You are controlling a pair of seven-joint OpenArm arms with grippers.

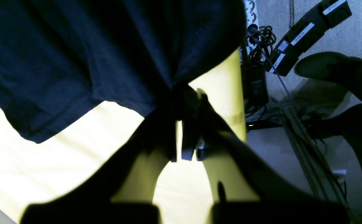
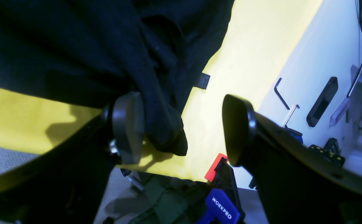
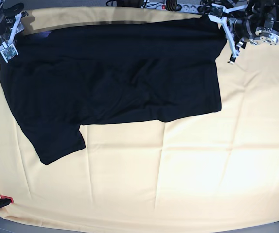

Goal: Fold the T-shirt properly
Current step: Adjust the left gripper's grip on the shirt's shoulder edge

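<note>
At the upper right of the base view the left arm's fingers (image 3: pixel 225 25) are clamped on a corner of the black T-shirt (image 3: pixel 115 82), the cloth bunched between them. At the upper left the right arm's fingers (image 3: pixel 7 40) stand wide apart over the shirt's other top corner, one pad (image 2: pixel 128 127) touching fabric. The shirt lies spread across the upper half of the yellow cloth (image 3: pixel 178 179) covering the worktop. Its print is hidden; both arms are cut off by the frame.

T-shirt (image 3: pixel 115 82) lies on cloth (image 3: pixel 178 179), apparently toward its far-left part.
</note>
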